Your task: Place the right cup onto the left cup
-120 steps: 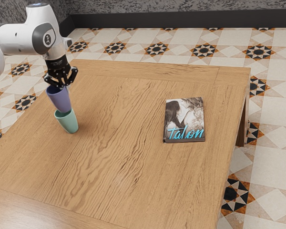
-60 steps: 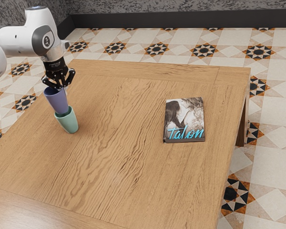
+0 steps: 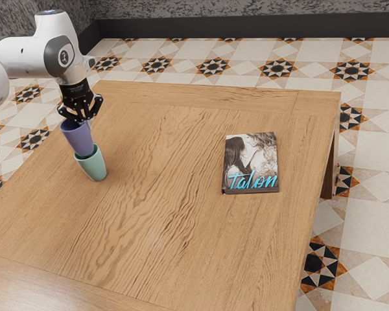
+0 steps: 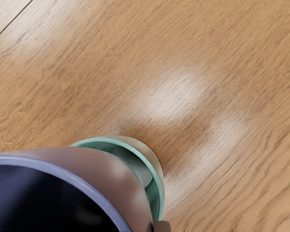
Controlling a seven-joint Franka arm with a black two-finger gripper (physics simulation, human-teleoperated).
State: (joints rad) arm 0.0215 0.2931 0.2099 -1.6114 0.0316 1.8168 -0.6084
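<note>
The black two-finger gripper (image 3: 84, 119) is clamped on the purple cup (image 3: 78, 139) at its rim. One fingertip (image 4: 163, 226) is partly visible against the cup's outer wall in the wrist view; the contact inside the cup is hidden. The purple cup is positioned above the green cup (image 3: 93, 167), its lower end within the green rim. The base is concealed, so seating depth cannot be determined. The wrist view crops both cups; the purple cup's interior is dark. The green cup stands on the wooden table (image 3: 162, 214), well apart from the "Talon" paperback (image 3: 251, 162).
</note>
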